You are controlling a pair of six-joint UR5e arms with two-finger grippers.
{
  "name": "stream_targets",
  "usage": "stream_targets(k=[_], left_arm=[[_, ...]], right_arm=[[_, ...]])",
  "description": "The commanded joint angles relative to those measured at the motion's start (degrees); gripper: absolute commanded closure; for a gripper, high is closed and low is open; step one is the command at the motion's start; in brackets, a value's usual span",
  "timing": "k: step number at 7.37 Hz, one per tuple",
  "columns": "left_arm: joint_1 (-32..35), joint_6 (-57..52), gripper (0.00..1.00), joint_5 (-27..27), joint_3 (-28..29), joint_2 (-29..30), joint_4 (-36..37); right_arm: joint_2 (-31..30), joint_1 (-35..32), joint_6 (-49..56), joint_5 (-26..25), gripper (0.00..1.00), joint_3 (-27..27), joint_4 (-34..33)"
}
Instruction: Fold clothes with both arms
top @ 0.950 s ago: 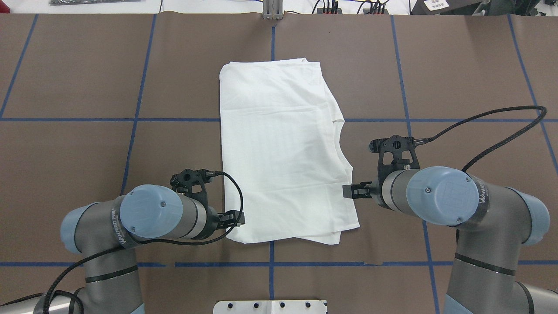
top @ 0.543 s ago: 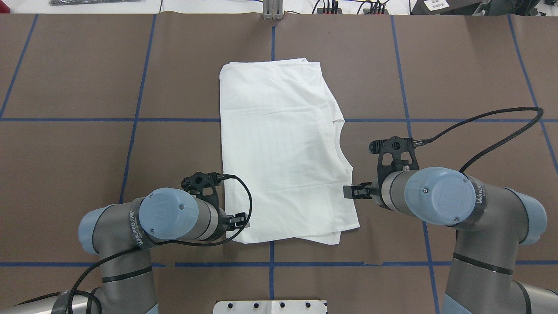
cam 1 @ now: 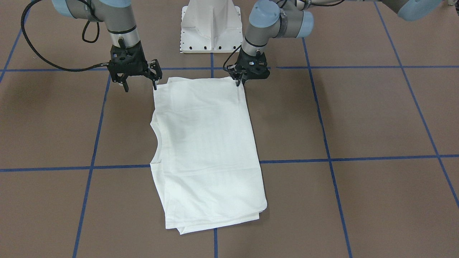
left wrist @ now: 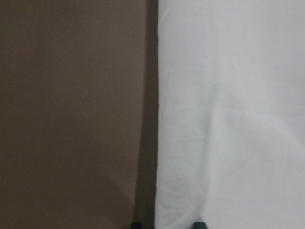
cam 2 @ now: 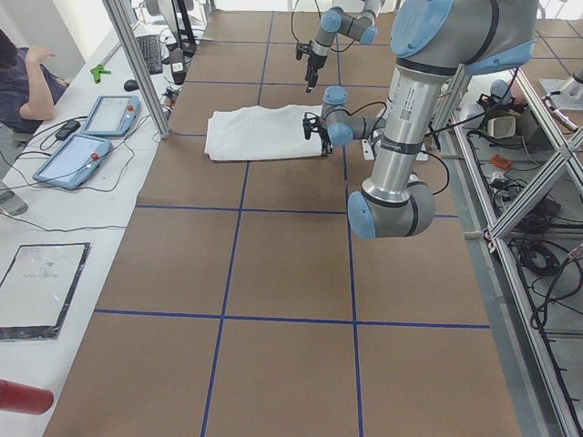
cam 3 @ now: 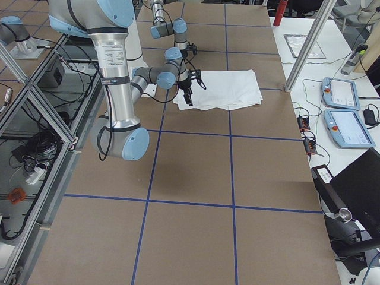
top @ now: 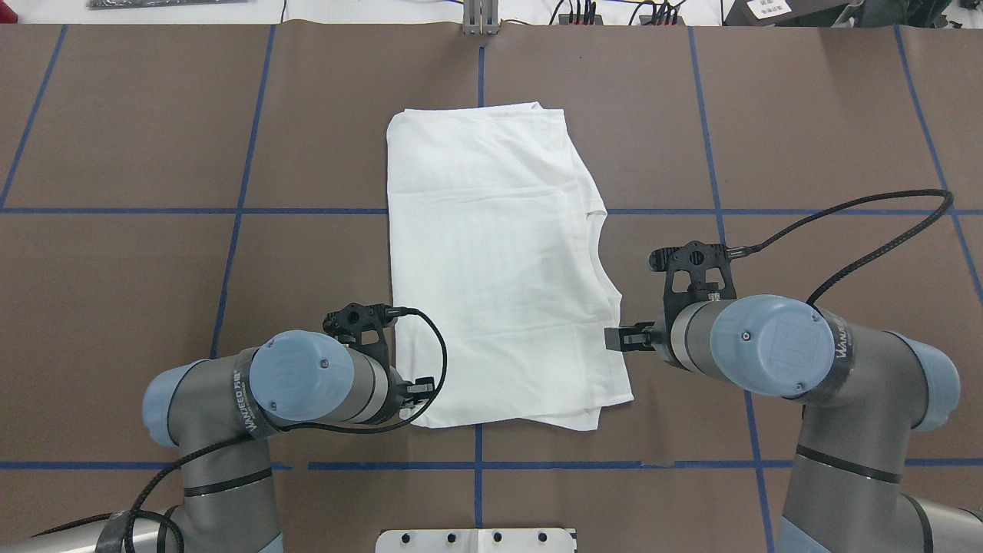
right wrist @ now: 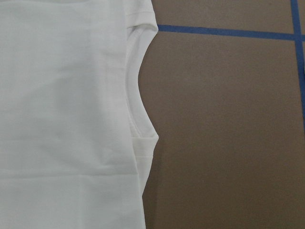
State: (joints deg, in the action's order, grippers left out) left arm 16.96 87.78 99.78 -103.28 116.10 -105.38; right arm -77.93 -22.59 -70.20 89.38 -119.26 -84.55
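Table (top: 115, 115) surfaced in brown, ruled with blue tape lines (top: 153, 210). At the left, left arm (top: 299, 380) reaching in low toward the near left corner of the shirt (top: 491, 261). Left gripper (cam 1: 241, 83) pointed down at that corner, set narrow, a gap showing between the tips. In the left wrist view, fingertips (left wrist: 200, 225) standing either side of the cloth's edge, one over bare table, one over white fabric; cloth between them flat, not raised. At centre, shirt lying flat on the table, folded to a long white rectangle running away from the robot, layered edges showing at the near end. Collar (right wrist: 132, 81) curve on its edge toward the right arm (top: 772, 346), about midway along. At the right, right arm positioned beside the near part of that edge. Right gripper (cam 1: 140, 87) pointed down, spread wide: one finger just beside the shirt's edge, the other out over bare table. No contact with the cloth. Black cable (top: 950, 201) arching from the right wrist out over the table. Both arms well apart, shirt between them.
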Motion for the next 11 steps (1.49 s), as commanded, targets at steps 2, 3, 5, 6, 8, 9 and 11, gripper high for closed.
stream_targets(k=[2, 3, 5, 6, 8, 9, 11], left_arm=[[0.0, -0.16, 1.0, 0.15, -1.39, -0.08, 0.17], [0.17, -0.24, 1.0, 0.24, -1.92, -0.17, 0.26], [0.26, -0.07, 1.0, 0.24, -2.01, -0.17, 0.26], [0.35, 0.02, 1.0, 0.24, -2.19, -0.17, 0.26], [0.35, 0.02, 1.0, 0.16, -2.19, -0.26, 0.26], [0.35, 0.02, 1.0, 0.16, -2.27, -0.17, 0.26], [0.35, 0.02, 1.0, 0.16, -2.28, -0.26, 0.26]], right_arm=[[0.5, 0.09, -1.59, -0.09, 0.0, 1.22, 0.0], [0.76, 0.7, -7.87, -0.09, 0.0, 0.97, 0.09], [5.05, 4.2, -25.07, -0.09, 0.02, 2.97, -0.96], [6.55, 5.44, -33.16, -0.09, 0.04, 4.99, -0.97], [6.83, 6.68, -43.92, 1.31, 0.09, 6.32, -1.05], [6.83, 7.03, -49.27, 2.88, 0.13, 6.67, -1.06], [7.88, 8.53, -55.97, 2.9, 0.19, 8.51, -1.06]])
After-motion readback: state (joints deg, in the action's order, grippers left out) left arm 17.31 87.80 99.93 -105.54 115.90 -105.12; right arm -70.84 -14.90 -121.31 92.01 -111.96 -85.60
